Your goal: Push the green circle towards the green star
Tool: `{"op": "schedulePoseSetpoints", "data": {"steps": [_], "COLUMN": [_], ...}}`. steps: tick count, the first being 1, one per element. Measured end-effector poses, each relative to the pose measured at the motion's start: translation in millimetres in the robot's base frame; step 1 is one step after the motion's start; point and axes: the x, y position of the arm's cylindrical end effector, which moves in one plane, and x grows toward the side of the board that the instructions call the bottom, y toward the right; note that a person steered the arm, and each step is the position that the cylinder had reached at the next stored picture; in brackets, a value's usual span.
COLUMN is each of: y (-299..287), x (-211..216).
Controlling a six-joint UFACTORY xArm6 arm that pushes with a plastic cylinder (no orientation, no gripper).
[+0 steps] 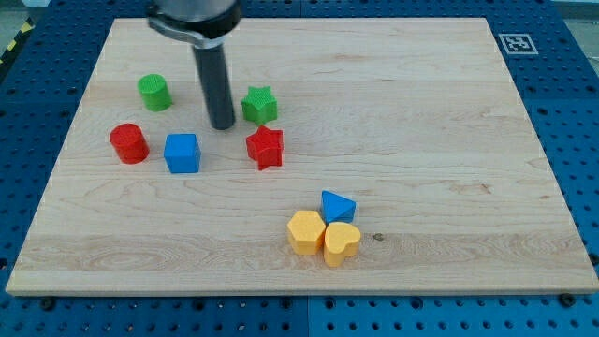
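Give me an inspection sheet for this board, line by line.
Surface: wooden board, flat, on a blue perforated table.
Job's things: green circle at the view's upper left; green star to its right, apart from it.
Clutter: red cylinder, blue cube, red star; blue triangle, yellow hexagon and yellow heart clustered together.
Pincer: none; my tip sits between the two green blocks, nearer the star, touching neither.
Cables: nothing seen.
Surroundings: marker tag at the board's upper right corner.
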Motion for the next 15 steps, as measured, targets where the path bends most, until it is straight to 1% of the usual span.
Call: {"op": "schedulePoseSetpoints", "data": {"steps": [1, 3, 5, 6, 7, 8, 9, 10, 11, 13, 15], "y": [-37, -67, -73, -74, -74, -90, -127, -165, -185, -178, -122], "x": [0, -1, -18, -38, -50, -53, -45, -56, -87, -92, -95]}}
